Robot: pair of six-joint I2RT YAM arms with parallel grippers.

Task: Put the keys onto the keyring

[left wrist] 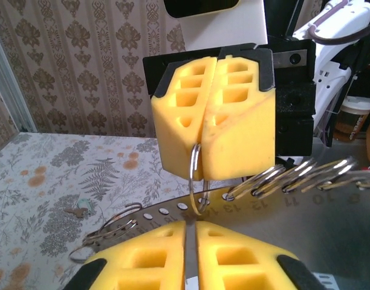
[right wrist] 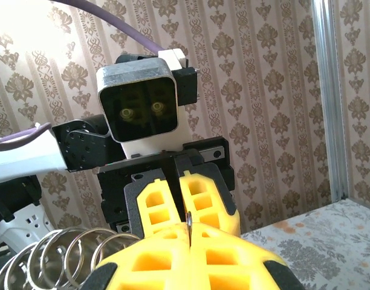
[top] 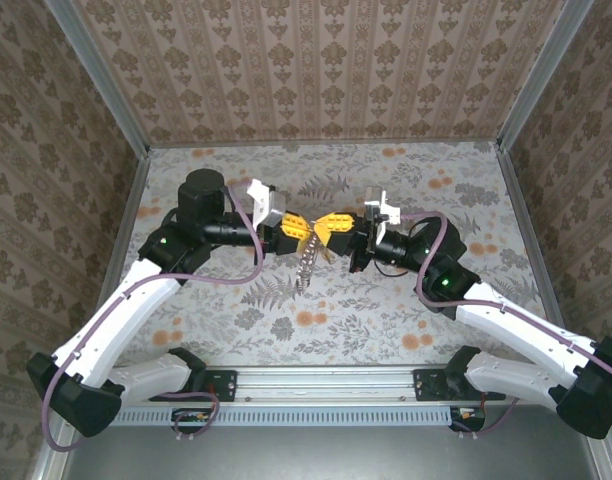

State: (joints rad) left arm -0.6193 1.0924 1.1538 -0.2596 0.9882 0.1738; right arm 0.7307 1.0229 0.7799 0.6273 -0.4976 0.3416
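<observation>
Both grippers meet tip to tip above the table's middle. My right gripper (top: pixel 323 228) (right wrist: pixel 188 234) is shut on a thin steel split keyring (left wrist: pixel 196 181), which stands edge-on between its yellow fingers (left wrist: pixel 233 121). The ring's lower end hangs at a hole in a grey metal strip (left wrist: pixel 294 211) with numbered holes. My left gripper (top: pixel 302 233) (left wrist: pixel 190 225) is slightly open near that strip's edge, and the strip hangs below both grippers (top: pixel 306 262). A tiny brownish key (left wrist: pixel 76 212) lies on the flowered tablecloth, left of the strip.
Several more split rings (left wrist: pixel 306 175) (right wrist: pixel 52 254) are threaded through the strip's other holes on both sides. Purple cables (top: pixel 256 245) loop beside each wrist. Patterned walls close in the table (top: pixel 386 330) on three sides.
</observation>
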